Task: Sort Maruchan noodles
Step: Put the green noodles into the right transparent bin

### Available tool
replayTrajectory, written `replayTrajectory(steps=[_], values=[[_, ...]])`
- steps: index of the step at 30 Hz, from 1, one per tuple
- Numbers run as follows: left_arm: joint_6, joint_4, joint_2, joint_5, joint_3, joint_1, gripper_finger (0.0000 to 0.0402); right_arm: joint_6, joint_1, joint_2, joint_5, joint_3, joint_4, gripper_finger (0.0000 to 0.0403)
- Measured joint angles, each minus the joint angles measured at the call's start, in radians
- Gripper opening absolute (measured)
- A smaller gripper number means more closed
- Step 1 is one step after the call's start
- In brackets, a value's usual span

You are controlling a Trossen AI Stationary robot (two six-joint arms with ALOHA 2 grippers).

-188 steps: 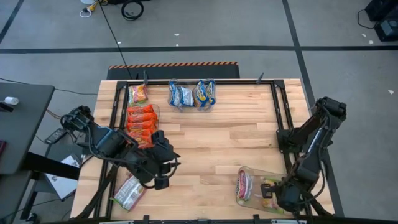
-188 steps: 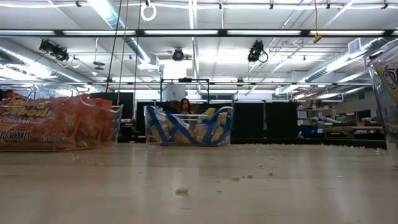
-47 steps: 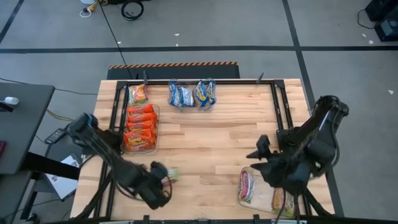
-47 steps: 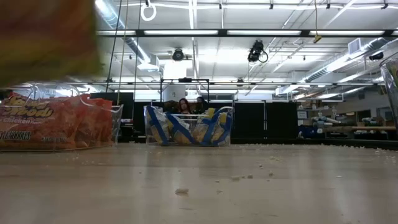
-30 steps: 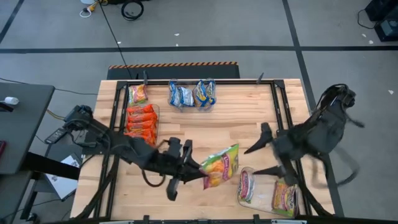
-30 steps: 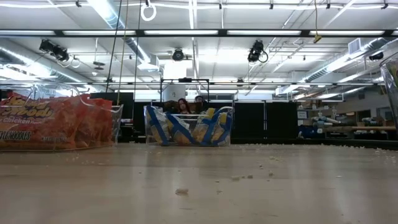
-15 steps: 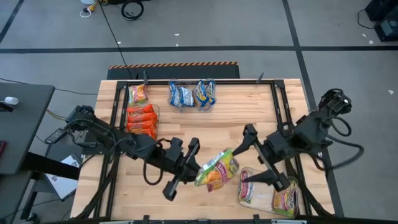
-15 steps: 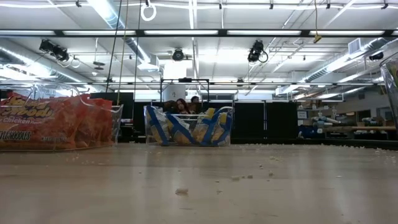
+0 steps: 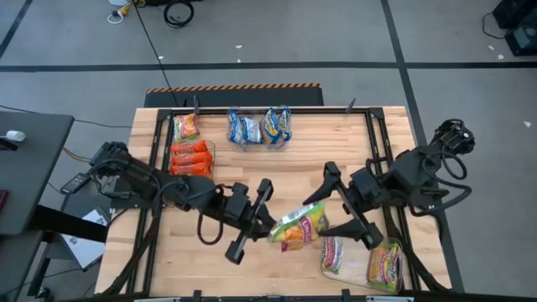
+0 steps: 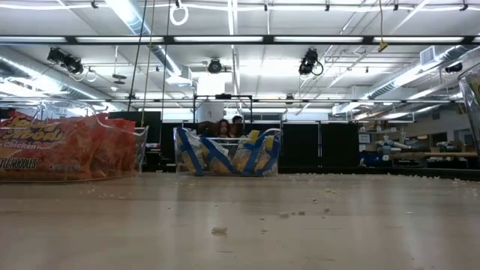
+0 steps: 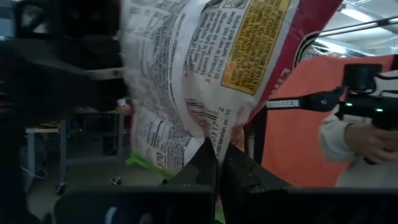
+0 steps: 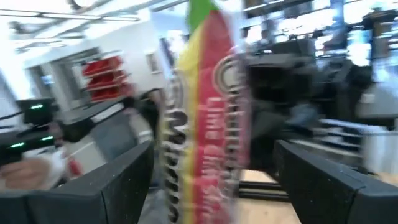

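A: Why is the yellow-green packet (image 9: 298, 228) held above the surface (image 9: 285, 168)?
B: Likely a handover. The left gripper (image 9: 267, 225) pinches its edge; the right gripper (image 9: 336, 206) gapes wide around it, holding nothing.

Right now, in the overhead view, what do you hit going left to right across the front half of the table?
Left end effector → the yellow-green packet it holds in the air → right end effector, open beside the packet → clear tray with two packets, the pink-striped one then the yellow-green one.
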Motion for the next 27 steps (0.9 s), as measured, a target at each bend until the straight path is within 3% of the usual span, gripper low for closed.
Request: replayTrajectory(steps=[5, 9, 16, 21, 27], values=[[0.002, -0.001, 0.0, 0.001, 0.0, 0.045, 0.0007, 0.014, -0.021, 0.022, -0.119, 0.0, 0.011, 0.0331], [0.001, -0.013, 0.0, 0.013, 0.0, 0.073, 0.0007, 0.015, -0.039, 0.043, -0.123, 0.0, 0.013, 0.0319], [-0.026, -0.052, -0.003, 0.029, 0.002, 0.09, 0.001, 0.015, -0.056, 0.046, -0.09, -0.001, 0.036, 0.0245], [-0.041, -0.082, -0.006, 0.019, 0.002, 0.099, 0.0032, 0.029, -0.072, 0.046, -0.085, -0.001, 0.028, 0.0169], [-0.101, -0.215, -0.049, 0.009, 0.002, 0.129, 0.0092, 0.087, -0.079, 0.034, -0.042, -0.001, -0.045, 0.0163]])
